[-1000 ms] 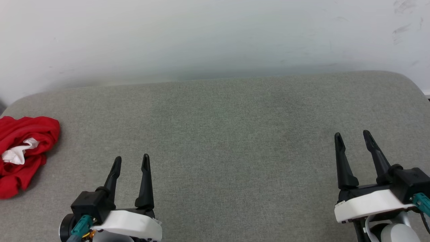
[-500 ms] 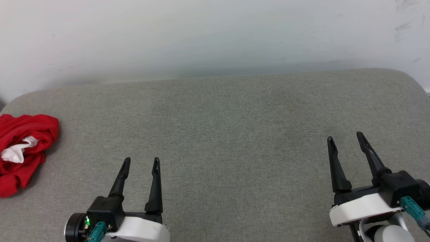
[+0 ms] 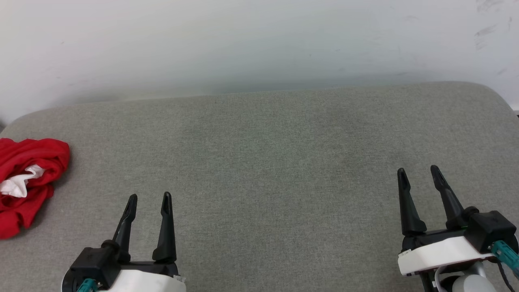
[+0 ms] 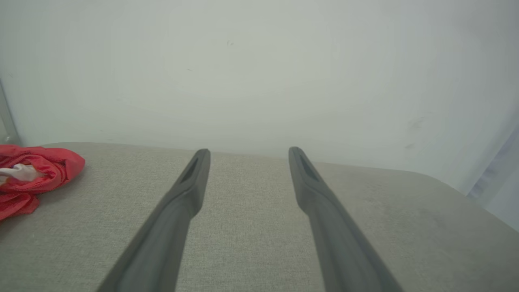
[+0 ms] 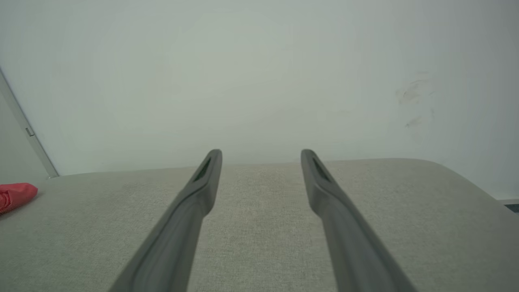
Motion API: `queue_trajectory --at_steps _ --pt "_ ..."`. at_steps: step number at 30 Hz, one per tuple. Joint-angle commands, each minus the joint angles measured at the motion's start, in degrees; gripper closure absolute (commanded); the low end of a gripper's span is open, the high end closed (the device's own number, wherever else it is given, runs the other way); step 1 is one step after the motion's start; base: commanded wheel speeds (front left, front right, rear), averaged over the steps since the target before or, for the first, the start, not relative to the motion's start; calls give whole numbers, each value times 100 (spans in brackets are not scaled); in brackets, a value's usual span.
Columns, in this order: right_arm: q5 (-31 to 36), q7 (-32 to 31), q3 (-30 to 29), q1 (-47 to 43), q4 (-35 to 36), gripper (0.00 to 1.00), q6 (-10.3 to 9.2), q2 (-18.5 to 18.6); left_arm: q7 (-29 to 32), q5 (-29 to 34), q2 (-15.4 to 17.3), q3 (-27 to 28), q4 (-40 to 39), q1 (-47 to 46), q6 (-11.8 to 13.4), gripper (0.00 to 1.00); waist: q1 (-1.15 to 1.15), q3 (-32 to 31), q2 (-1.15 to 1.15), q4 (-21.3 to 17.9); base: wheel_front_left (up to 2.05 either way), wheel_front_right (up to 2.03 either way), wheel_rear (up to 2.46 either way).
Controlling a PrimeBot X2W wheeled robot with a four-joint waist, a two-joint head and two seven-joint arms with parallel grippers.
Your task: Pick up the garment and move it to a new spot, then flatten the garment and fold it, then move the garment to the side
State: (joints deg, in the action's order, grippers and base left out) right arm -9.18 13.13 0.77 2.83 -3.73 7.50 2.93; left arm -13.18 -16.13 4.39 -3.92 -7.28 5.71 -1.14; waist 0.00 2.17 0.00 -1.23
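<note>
Head view, garment: red garment [image 3: 28, 178] bunched in a heap at the far left of the grey padded surface [image 3: 275, 162]. A bit of white shows in the folds, and the frame edge cuts part of it off.
Head view, left hand: left hand [image 3: 149, 196] at lower left, fingers spread with nothing between them, over bare fabric. The heap lies off to its left, well apart.
Head view, right hand: right hand [image 3: 418, 169] at lower right, fingers spread, empty, on the opposite side of the surface from the garment.
Left wrist view: both fingers apart and empty. The garment [image 4: 40, 170] sits crumpled at the left edge, off the line of the fingers, with pale wall [image 4: 259, 73] behind.
Right wrist view: fingers apart, empty. Just a red corner of the garment [image 5: 16, 194] at the far left edge.
Surface type: bed or cushioned bench, can't tell from these angles.
Done: nothing, as I read it. The garment is crumpled and ungripped, with no flattening or fold visible.
Left to do: the whole chain of pick up, move to a new spot, flatten, fold, move aside.
Next, my guess: the left hand is nearer, so it would need to swing left onto the heap.
</note>
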Motion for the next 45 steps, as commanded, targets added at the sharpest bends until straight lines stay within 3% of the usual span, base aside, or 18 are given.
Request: queue_trajectory --at_steps 1,9,15,30,38,45 --pt "74 56 29 -2 11 0 -2 -7 -42 117 -46 55 15 75 -97 0 0 4 0 -6 0 0 0" --pt "446 161 38 7 0 0 -2 -8 -149 748 -148 197 287 100 -454 0 0 31 0 -38 0 0 0" --pt "705 213 72 -40 -6 0 -2 -8 -214 908 -154 155 330 138 -484 0 0 35 0 -33 0 0 0" --pt "588 210 80 -54 -31 0 -2 -9 -217 818 -155 172 352 116 -501 0 0 37 0 4 0 0 0" --pt "515 209 128 -80 -22 0 -2 -9 -212 882 -154 197 358 44 -530 0 0 55 0 314 0 0 0" --pt "463 209 256 -192 -51 0 -2 -9 -205 937 -155 288 351 145 -558 0 0 -4 0 827 0 0 0"
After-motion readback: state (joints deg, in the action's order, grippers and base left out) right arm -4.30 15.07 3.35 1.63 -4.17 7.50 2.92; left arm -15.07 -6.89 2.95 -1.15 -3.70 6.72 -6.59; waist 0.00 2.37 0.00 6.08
